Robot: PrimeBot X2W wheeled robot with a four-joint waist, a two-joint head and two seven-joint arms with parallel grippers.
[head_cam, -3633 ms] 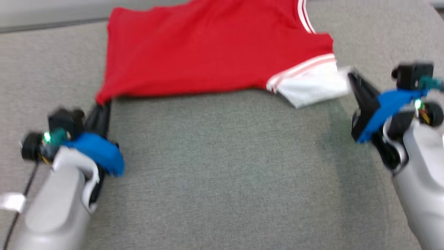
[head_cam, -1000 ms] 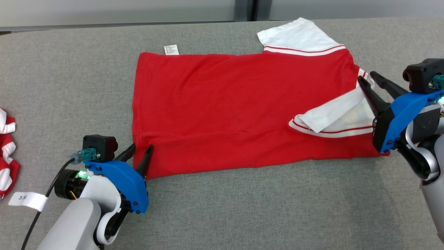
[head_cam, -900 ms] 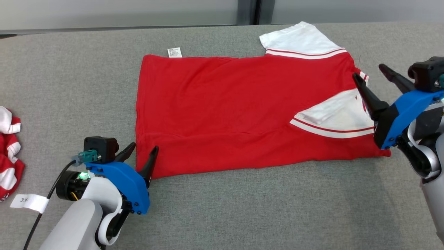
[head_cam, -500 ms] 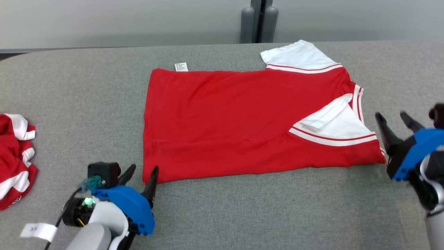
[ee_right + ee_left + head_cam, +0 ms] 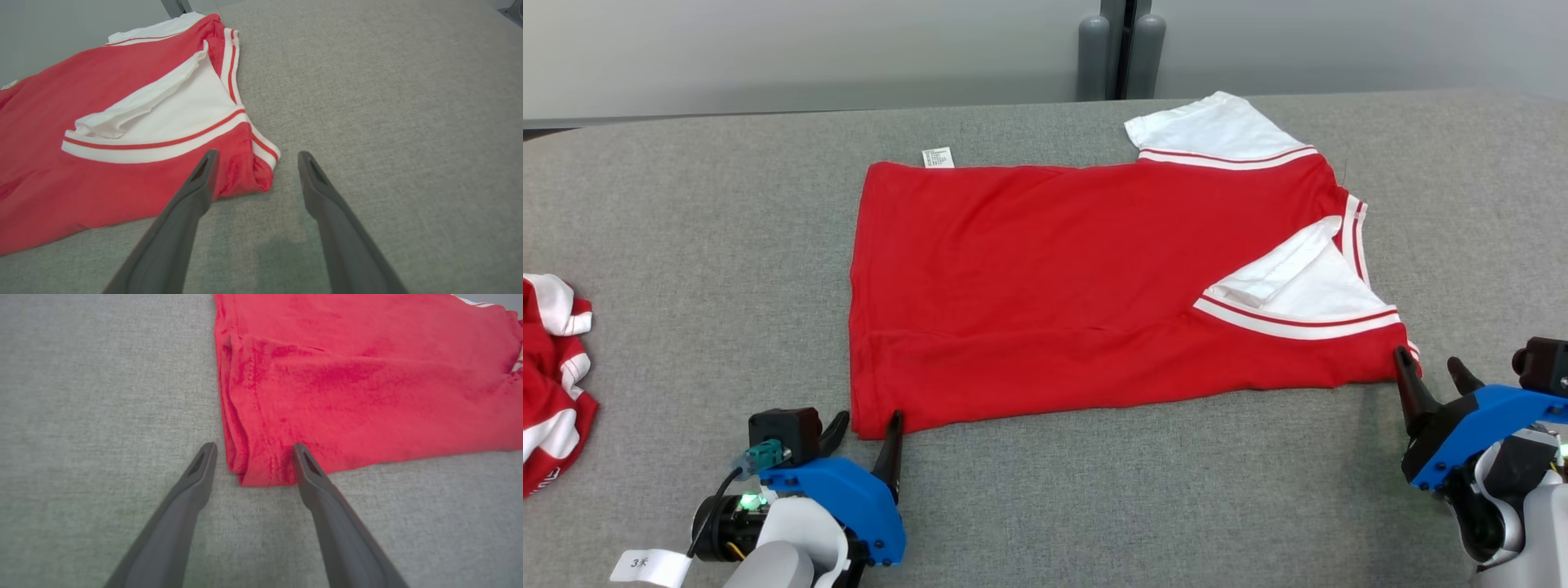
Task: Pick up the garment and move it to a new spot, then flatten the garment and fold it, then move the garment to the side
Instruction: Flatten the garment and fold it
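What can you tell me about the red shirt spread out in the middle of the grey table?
The red shirt looks like soft knit, with white sleeves trimmed in red stripes. It lies nearly flat on the grey table, hem to the left. The far sleeve sticks out; the near sleeve is folded over the body. A white label pokes out at the far left corner. The open left end effector straddles its near left corner, the open right end effector its near right corner.

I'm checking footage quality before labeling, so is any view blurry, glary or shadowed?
Head view: sharp, evenly lit, no glare on the shirt. Left wrist view: slightly soft, shirt texture smeared. Right wrist view: sharper, faint shadow on the table between the fingers.
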